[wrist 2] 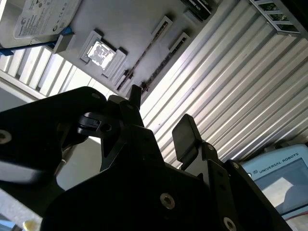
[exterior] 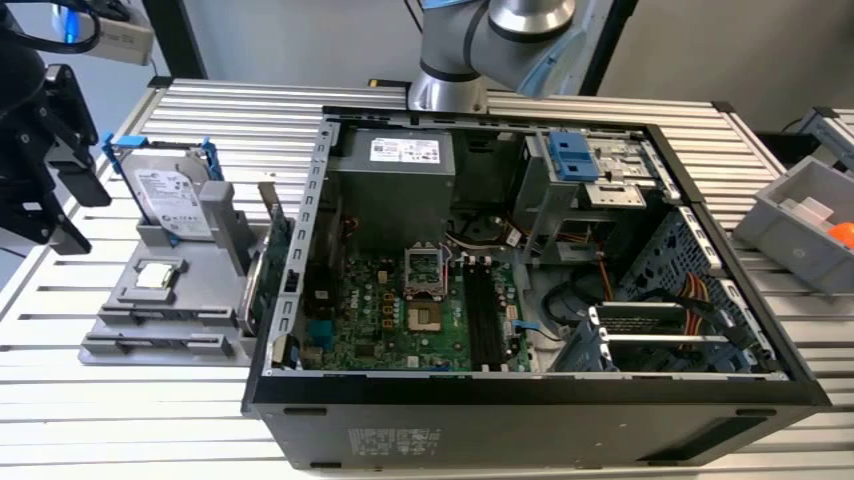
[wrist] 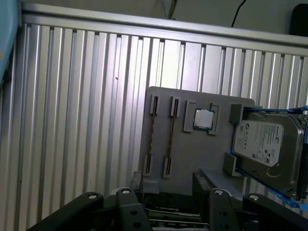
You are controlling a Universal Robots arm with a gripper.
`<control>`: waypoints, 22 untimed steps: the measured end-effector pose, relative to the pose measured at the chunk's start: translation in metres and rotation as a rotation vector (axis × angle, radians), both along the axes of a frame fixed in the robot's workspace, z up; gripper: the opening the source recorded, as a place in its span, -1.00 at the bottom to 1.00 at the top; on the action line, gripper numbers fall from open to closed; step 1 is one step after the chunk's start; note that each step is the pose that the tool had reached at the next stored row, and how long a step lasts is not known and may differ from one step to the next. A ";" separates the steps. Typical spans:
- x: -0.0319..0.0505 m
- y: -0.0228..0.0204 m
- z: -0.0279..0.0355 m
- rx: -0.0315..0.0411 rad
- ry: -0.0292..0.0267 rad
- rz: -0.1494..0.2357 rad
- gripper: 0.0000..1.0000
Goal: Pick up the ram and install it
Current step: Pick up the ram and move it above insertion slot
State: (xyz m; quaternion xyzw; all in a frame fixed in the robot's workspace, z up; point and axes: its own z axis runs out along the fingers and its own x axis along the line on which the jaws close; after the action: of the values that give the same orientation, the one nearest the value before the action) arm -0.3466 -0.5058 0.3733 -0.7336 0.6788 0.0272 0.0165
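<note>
- A ribbed metal table [exterior: 214, 120] carries the whole job.
- An open computer case [exterior: 534, 420] lies on its side in the exterior view, motherboard [exterior: 374, 320] facing up.
- A grey parts tray [exterior: 160, 345] sits just beside the case, on the exterior view's left.
- A silver hard drive [exterior: 171, 195] in a blue-trimmed frame stands at the tray's far end.
- The gripper [wrist 2: 159, 118] hangs above the tray in both wrist views, its black jaws spread apart and holding nothing.
- The ram [exterior: 278, 262], two thin sticks, appears to stand on its long edge in the slotted holders at the tray's near end. It is outside the case and not touched by the gripper.
- A small square processor [exterior: 158, 273] rests flat at the tray's middle.
</note>
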 end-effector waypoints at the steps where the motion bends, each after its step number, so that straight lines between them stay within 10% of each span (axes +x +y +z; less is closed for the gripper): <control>1: 0.0000 0.0000 -0.0002 0.0000 0.0001 0.000 1.00; 22: 0.0000 0.0000 -0.0071 0.0001 0.0000 0.000 1.00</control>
State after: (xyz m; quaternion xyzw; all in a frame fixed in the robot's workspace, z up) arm -0.3466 -0.5058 0.3662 -0.7336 0.6788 0.0272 0.0165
